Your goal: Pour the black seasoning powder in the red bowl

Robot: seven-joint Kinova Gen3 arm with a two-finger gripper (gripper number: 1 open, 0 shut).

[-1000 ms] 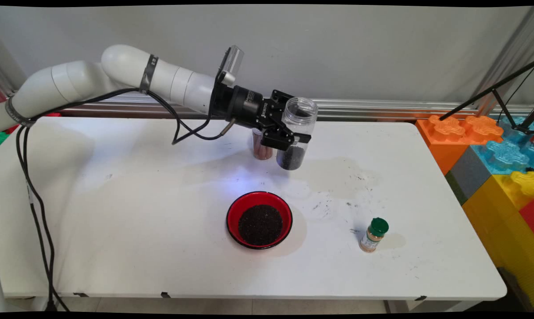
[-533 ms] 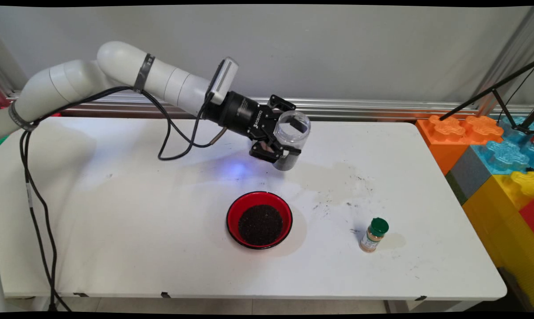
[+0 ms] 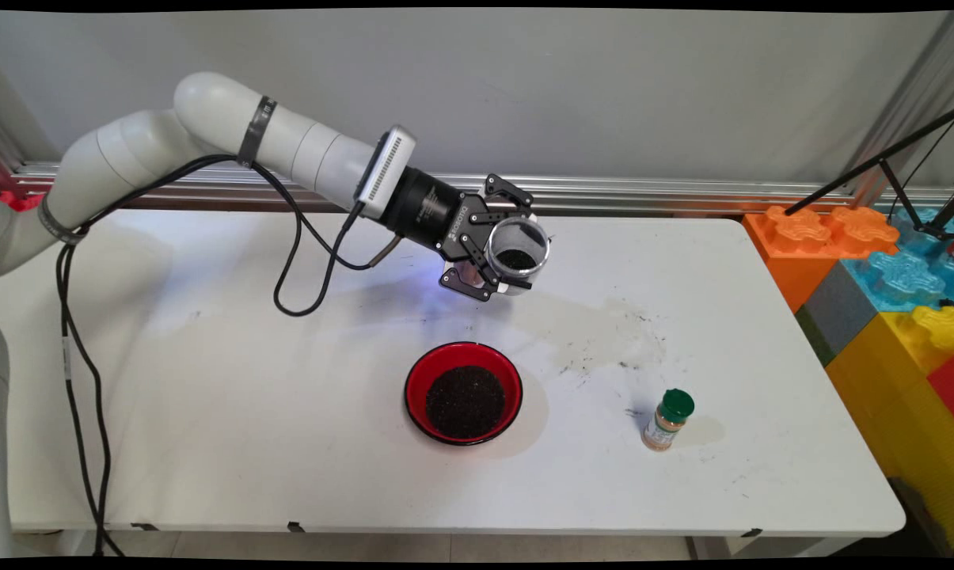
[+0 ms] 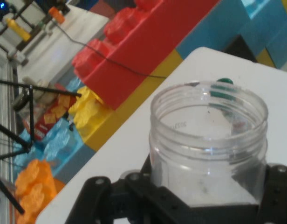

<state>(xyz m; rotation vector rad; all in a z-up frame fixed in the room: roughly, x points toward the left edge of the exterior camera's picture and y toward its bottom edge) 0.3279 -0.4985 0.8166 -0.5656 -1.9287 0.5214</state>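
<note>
The white table [image 3: 207,412] bears a red bowl [image 3: 463,393] (dark grains, perhaps seeds) and a green-capped bottle [image 3: 667,419].

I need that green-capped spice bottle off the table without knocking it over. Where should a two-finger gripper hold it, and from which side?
Grip the spice bottle across its round body just below the green cap, coming down from above. It stands upright and alone, well apart from the red bowl, so every side looks free. The cap is probably wider than the body, so it may help against slipping.

The table [image 3: 231,412] is viewed from above its near side, facing the rear wall [image 3: 603,87]. The hand view is taken close along the gripper [image 4: 206,198], across the clear jar [image 4: 208,140]. Shared between views: jar, table edge, coloured blocks [image 3: 888,277].
</note>
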